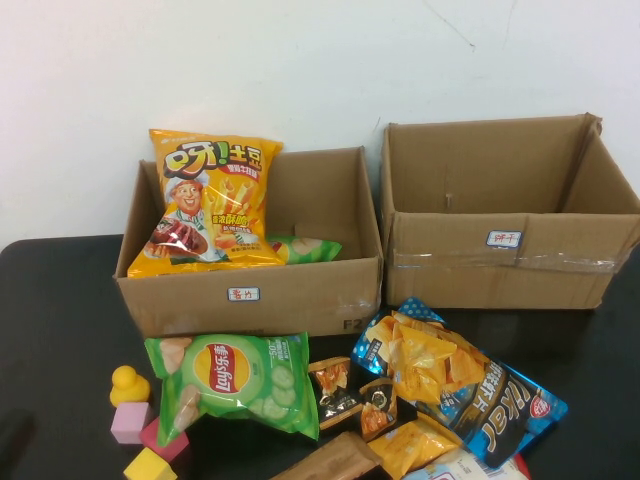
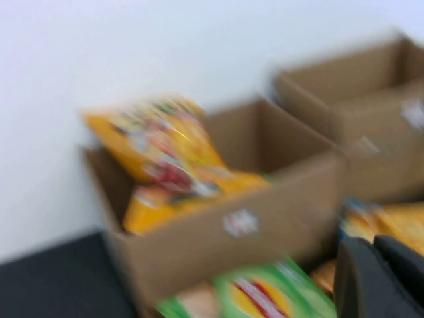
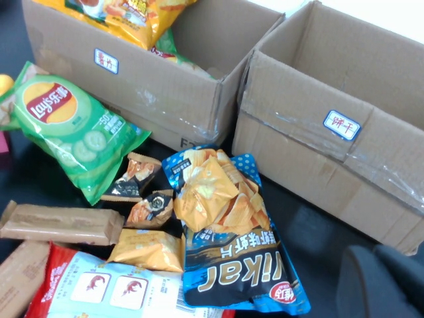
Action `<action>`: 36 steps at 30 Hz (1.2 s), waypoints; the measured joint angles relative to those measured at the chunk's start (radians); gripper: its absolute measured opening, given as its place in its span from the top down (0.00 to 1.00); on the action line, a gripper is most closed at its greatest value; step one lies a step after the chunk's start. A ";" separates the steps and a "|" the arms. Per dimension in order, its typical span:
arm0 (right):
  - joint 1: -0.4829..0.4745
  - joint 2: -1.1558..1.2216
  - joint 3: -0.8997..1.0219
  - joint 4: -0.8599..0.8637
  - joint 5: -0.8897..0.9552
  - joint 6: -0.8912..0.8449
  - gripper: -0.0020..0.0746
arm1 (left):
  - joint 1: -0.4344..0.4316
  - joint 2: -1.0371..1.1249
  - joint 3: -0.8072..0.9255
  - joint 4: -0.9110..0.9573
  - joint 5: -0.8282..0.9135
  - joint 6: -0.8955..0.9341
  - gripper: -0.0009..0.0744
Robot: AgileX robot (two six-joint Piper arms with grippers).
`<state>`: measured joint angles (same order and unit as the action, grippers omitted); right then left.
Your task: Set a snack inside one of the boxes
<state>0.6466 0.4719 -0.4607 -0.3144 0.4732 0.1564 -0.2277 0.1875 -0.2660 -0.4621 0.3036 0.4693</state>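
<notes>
Snacks lie heaped on the worktop (image 1: 60,300) before two boxes; the yellow bag (image 1: 205,205) already leans in the left box (image 1: 250,300), the right box (image 1: 510,270) empty. Only the left tool shows from above, at the left edge. Left wrist: left tool (image 2: 381,278) near the green bag (image 2: 258,295), grip unclear. Right wrist: right tool (image 3: 381,281) beside the blue bag (image 3: 228,245), grip unclear.

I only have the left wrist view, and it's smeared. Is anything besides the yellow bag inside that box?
Observer: Yes. The high view shows a green packet lying beside the yellow bag in the left box.
Operator: Where are the tools?
Observer: Only the left one shows in the high view, blurred at the lower left edge. The right tool is a dark shape in its own wrist view, over the table in front of the right box. The left tool is the dark shape in yours.
</notes>
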 joint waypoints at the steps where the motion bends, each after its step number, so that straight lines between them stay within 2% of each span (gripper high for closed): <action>1: 0.000 0.000 0.000 0.000 0.000 0.000 0.98 | 0.015 -0.040 0.036 -0.002 -0.037 0.004 0.99; 6: 0.000 0.000 0.000 0.000 0.000 0.000 0.98 | 0.082 -0.181 0.200 0.090 -0.209 0.004 0.99; 9: 0.000 0.000 0.000 0.000 0.000 0.000 0.98 | 0.117 -0.196 0.278 0.140 -0.271 -0.061 0.99; 16: 0.000 0.000 0.000 0.000 0.000 0.000 0.98 | 0.138 -0.196 0.291 0.324 -0.138 -0.177 0.99; 20: 0.000 0.000 0.000 0.000 0.000 0.000 0.98 | 0.138 -0.196 0.291 0.408 0.012 -0.312 0.99; 29: 0.000 0.000 0.000 0.000 0.000 0.000 0.98 | 0.138 -0.196 0.285 0.454 0.040 -0.414 0.99; 36: 0.000 0.000 0.000 0.000 0.000 0.000 0.98 | 0.138 -0.196 0.285 0.462 0.040 -0.422 0.99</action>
<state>0.6466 0.4719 -0.4607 -0.3144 0.4732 0.1564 -0.0897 -0.0086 0.0193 0.0000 0.3436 0.0475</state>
